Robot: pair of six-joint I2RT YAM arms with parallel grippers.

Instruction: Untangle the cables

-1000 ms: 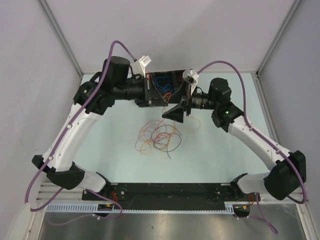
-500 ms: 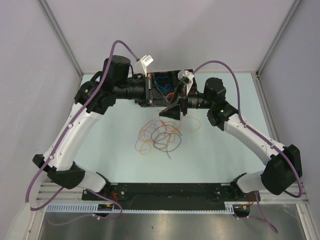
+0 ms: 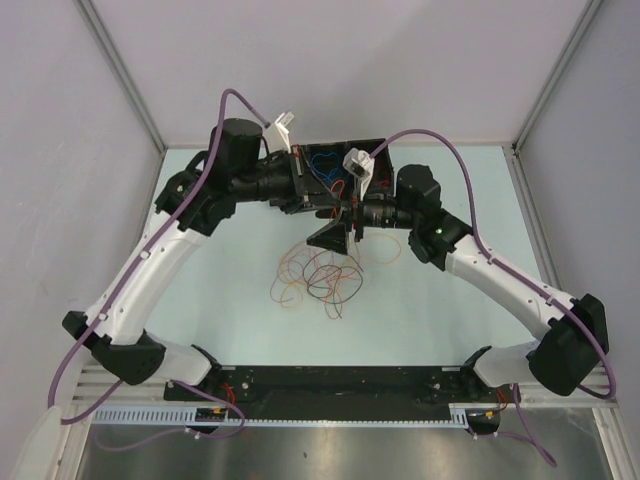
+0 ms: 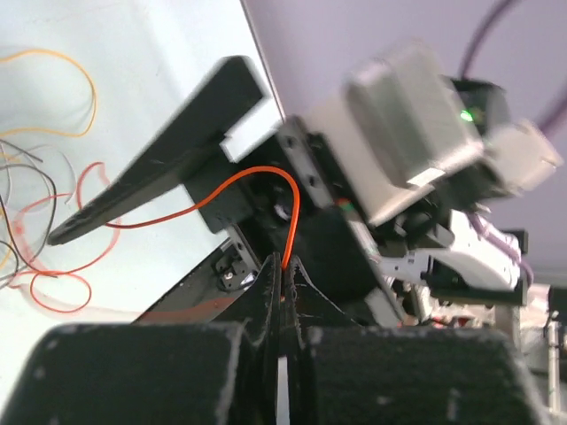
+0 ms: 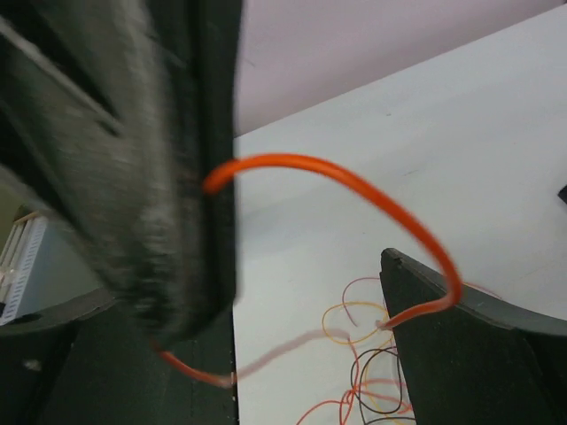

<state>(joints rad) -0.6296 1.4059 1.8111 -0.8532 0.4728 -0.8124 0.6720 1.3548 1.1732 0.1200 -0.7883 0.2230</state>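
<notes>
Two black two-finger claws meet above the far middle of the pale green tabletop. The left gripper is pinched tight on a thin orange-red wire. In its wrist view the fingers stand pressed together, and the wire rises straight out from between their tips. From there the wire arches up and over, then falls away to the left past a long black finger of the other claw and down toward the table.

The right gripper stands wide with nothing clamped. In its own wrist view the same orange-red wire bows across the gap between its fingers and meets the edge of the lower right finger. I cannot tell whether it presses on that finger. The other finger is at the lower left.

From above, the two claws are very close together, the right one on the nearer side of the left.

Just in front of them on the table lies a loose tangle of thin red, orange-yellow and black cables, near the middle. Thin blue wire loops show against a dark surface behind the wrists, by the far edge.
</notes>
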